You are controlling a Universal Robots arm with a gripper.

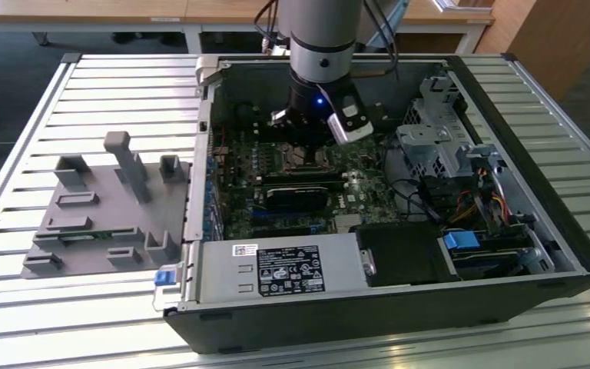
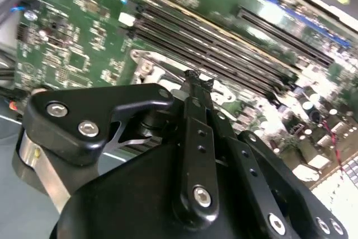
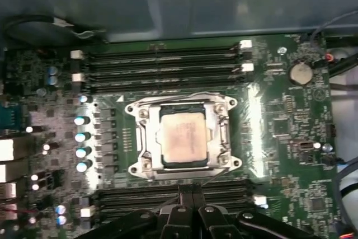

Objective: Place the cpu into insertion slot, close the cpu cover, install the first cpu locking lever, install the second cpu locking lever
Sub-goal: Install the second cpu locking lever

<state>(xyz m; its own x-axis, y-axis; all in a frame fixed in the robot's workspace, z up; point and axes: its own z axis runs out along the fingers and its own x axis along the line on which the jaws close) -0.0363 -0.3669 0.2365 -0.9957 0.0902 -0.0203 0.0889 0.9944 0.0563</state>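
In the first wrist view the cpu (image 3: pixel 182 136), a pale silvery square, lies flat in the insertion slot (image 3: pixel 158 138) on the green motherboard. The cpu cover (image 3: pixel 146 132), a thin metal frame, lies down around it. A thin wire lever (image 3: pixel 190 94) runs along one side of the socket. My gripper (image 3: pixel 191 198) hovers just off the socket's edge, its black fingers shut together with nothing visible between them. In the second wrist view the gripper (image 2: pixel 196 78) has its tips close to the socket's metal bracket (image 2: pixel 148 66). The exterior view has the gripper (image 1: pixel 306 142) low over the board inside the open computer case.
Long black memory slots (image 3: pixel 162 62) flank the socket on two sides. A black rectangular card (image 1: pixel 295 192), the power supply (image 1: pixel 274 269), a drive cage (image 1: pixel 433 146) and cables (image 1: pixel 479 204) crowd the case. A grey fixture (image 1: pixel 101 207) stands on the slatted table at the exterior view's left.
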